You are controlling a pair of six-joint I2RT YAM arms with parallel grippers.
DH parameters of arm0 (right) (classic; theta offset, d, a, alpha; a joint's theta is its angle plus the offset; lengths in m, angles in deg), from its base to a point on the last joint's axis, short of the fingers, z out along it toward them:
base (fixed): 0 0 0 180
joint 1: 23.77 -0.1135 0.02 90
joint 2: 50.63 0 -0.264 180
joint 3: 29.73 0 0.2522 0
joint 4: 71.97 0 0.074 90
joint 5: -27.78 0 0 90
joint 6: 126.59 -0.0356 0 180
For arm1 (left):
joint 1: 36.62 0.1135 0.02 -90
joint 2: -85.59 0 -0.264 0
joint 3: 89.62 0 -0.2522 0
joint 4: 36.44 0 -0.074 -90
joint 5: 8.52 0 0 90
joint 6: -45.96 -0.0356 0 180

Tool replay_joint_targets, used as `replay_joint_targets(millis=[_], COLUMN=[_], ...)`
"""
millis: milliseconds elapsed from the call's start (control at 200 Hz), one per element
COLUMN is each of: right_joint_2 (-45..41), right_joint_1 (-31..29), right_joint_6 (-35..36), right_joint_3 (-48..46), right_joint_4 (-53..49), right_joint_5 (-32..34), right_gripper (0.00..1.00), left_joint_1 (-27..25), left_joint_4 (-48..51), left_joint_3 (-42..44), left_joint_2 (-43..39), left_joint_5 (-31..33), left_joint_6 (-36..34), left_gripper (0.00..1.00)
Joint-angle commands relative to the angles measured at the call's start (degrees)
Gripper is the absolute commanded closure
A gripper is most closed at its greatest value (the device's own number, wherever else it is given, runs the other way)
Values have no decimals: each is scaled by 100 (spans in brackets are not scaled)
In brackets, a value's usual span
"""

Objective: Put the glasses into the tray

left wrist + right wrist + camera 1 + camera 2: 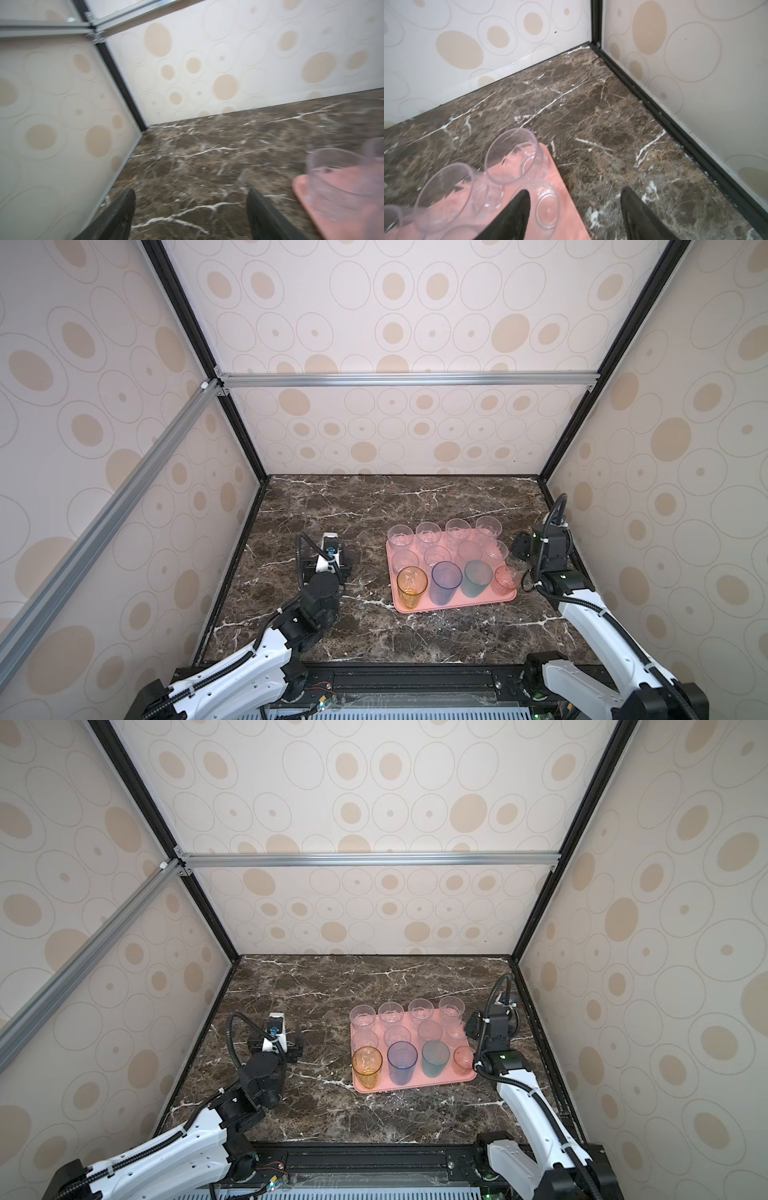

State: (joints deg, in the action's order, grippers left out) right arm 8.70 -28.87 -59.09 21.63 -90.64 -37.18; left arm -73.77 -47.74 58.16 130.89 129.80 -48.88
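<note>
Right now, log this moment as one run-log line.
glasses: upright on tray | left gripper: open, empty, over table | right gripper: open, beside tray | task: looks done

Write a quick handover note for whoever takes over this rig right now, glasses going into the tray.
Tools: left tool open and empty, above the table left of the tray. Right tool open and empty, by the tray's right edge.
Things: twelve glasses stand upright in the tray, three rows of four.
Done: no glass shows outside the tray.
Left: probably only pulling both arms back.
</note>
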Motion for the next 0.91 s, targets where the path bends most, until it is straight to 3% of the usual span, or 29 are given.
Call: replay_joint_targets(millis=[0, 260, 435, 615, 770, 900], right_joint_2=[486, 1433, 1957, 1995, 2036, 2052], right_joint_1=[79, 196, 294, 299, 311, 310], right_joint_6=[247, 380, 362, 573, 811, 966], right_joint_3=[-76, -271, -5, -350, -792, -983], right_joint_4=[776, 1539, 1358, 1911, 2770, 3274], right_joint_5=[780, 741, 711, 662, 571, 467], right_gripper=[27, 27, 27, 28, 29, 29], left_joint_1=[812, 1431, 1829, 2113, 2202, 2259], left_joint_4=[-1076, -2372, -3868, -5159, -6364, -6940], left_joint_3=[244, 1266, 1639, 1628, 1495, 1389], left_joint_2=[158, 1054, 1765, 2646, 3625, 4309], left_joint_5=[265, 361, -910, -1967, -2456, -2492], left_joint_6=[-477, -98, -79, -245, -640, -554], left_gripper=[16, 16, 15, 15, 15, 14])
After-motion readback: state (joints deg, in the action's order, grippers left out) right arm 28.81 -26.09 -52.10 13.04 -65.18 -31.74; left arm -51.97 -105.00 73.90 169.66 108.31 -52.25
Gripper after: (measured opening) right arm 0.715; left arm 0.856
